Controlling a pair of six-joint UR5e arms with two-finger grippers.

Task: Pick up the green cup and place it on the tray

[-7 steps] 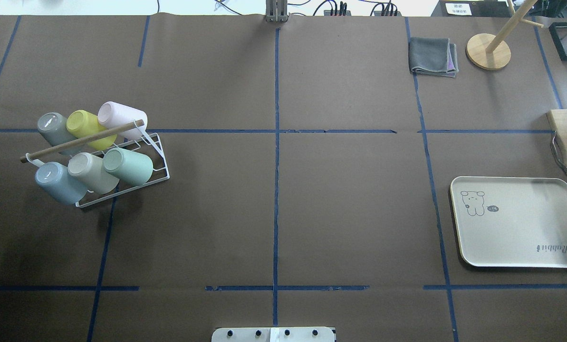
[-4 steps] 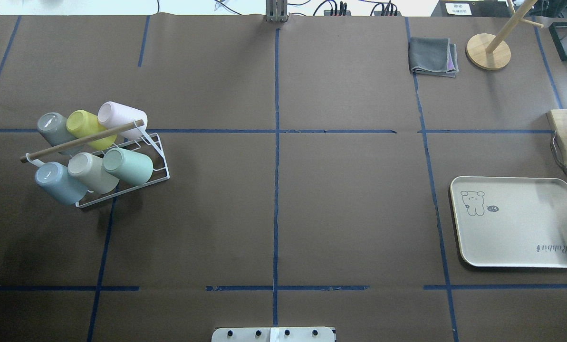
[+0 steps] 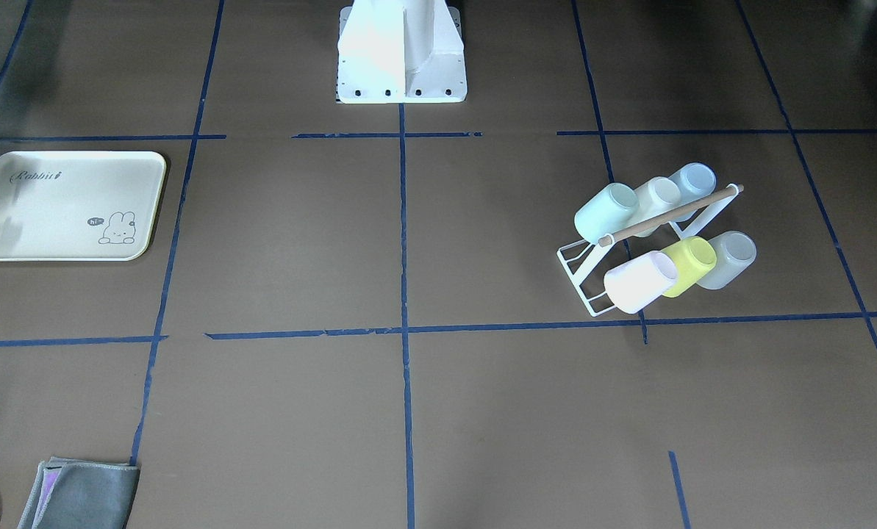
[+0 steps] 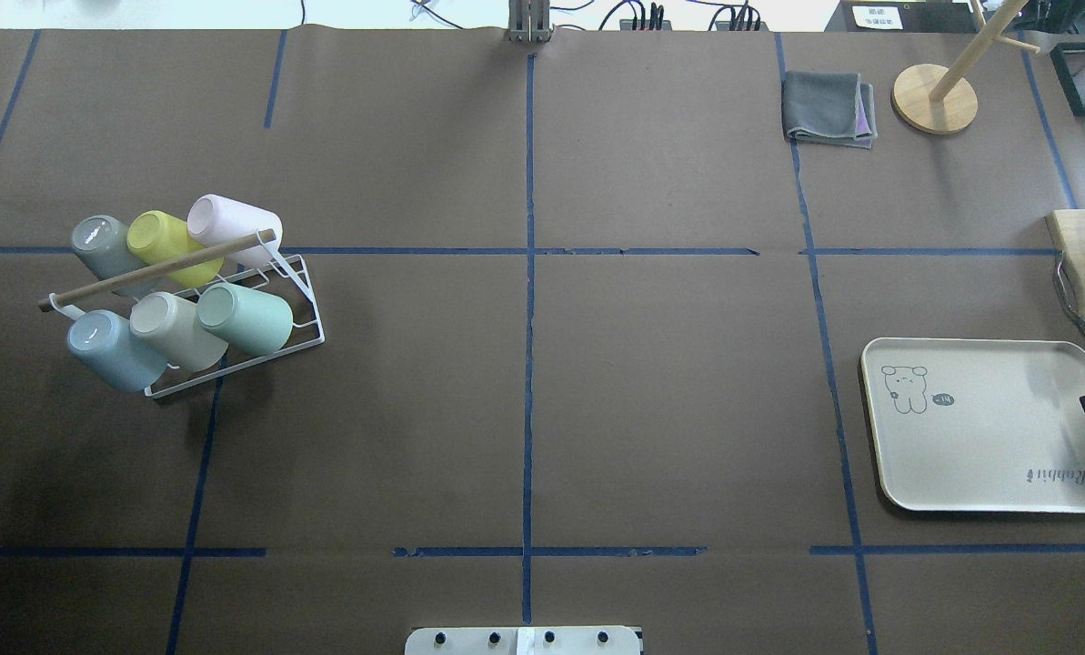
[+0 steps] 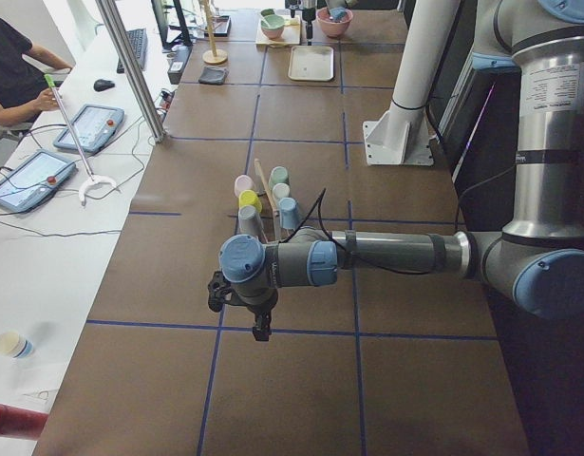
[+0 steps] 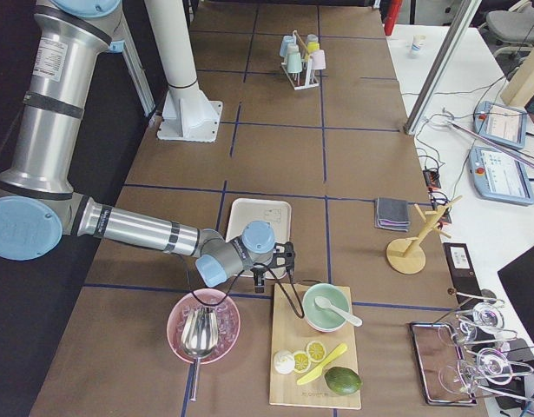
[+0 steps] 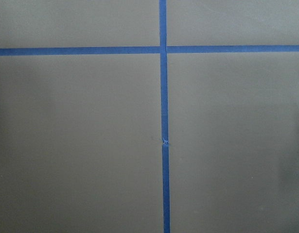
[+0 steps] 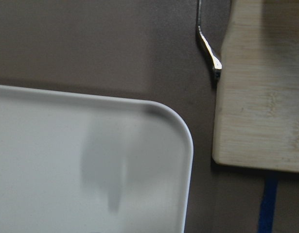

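Green cup (image 4: 246,318) sits tilted on a white wire rack (image 4: 310,314), its base up and its mouth down toward the wire. It is the end cup of the row nearer the robot, on the side toward the table's middle. A beige cup (image 4: 171,329) is right beside it and a pale blue cup (image 4: 113,348) lies past that. The far row holds a pink cup (image 4: 236,226), a yellow-green cup (image 4: 171,241) and a grey cup (image 4: 105,246). A wooden rod (image 4: 155,270) runs along the top of the rack between the two rows.

The tray (image 4: 988,455) lies flat, well apart from the rack, on the robot's right side of the brown table (image 4: 669,409), with nothing on it.

The right gripper (image 6: 260,281) hangs over the tray's outer edge, next to a wooden cutting board (image 6: 314,347). It shows only as a dark sliver at the frame edge in the overhead view, so I cannot tell how far its fingers are spread. The left gripper (image 5: 261,331) points down over bare table near a blue tape cross (image 7: 163,49), on the outer side of the rack away from the table's middle and apart from it. It is wide open.

A folded grey cloth (image 4: 828,107) and a round wooden stand (image 4: 935,98) lie at the far right of the table.
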